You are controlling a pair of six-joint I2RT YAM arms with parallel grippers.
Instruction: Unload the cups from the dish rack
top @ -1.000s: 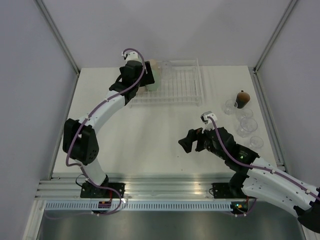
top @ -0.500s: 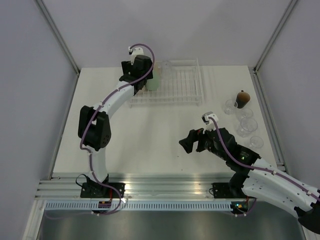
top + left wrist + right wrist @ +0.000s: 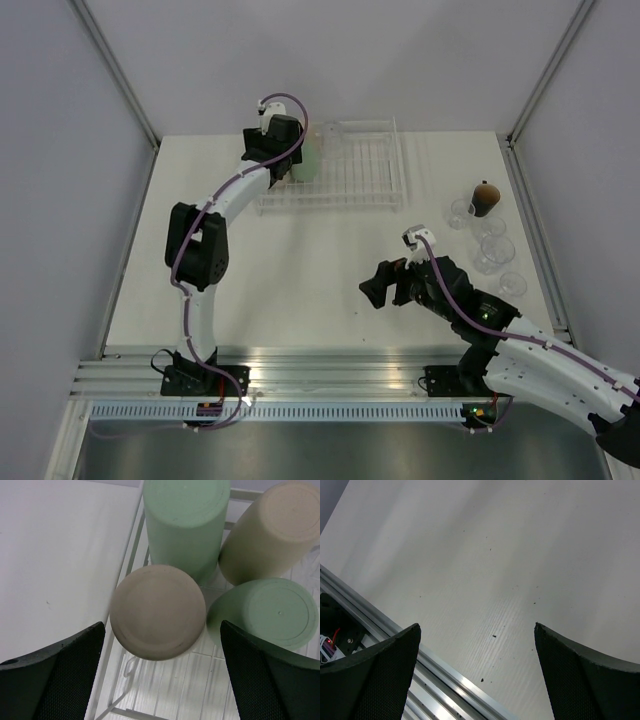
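as left end effector (image 3: 162, 624) gapes above rack (image 3: 385, 170), beige cup (image 3: 157, 611) centred below.

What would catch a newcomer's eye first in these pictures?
The left end effector hangs open over a bottom-up beige tumbler, packed with three others at the left end of the white dish rack. Right of it, clear cups cluster by a small dark brown cup.

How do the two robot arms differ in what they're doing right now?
The left arm stretches far out to the dish rack; the right arm is folded low near the front of the table. The left gripper hangs right above an upturned tan cup, with a mint green cup beside it; the right gripper has only tabletop beneath it. What they share: both grippers are open and hold nothing.
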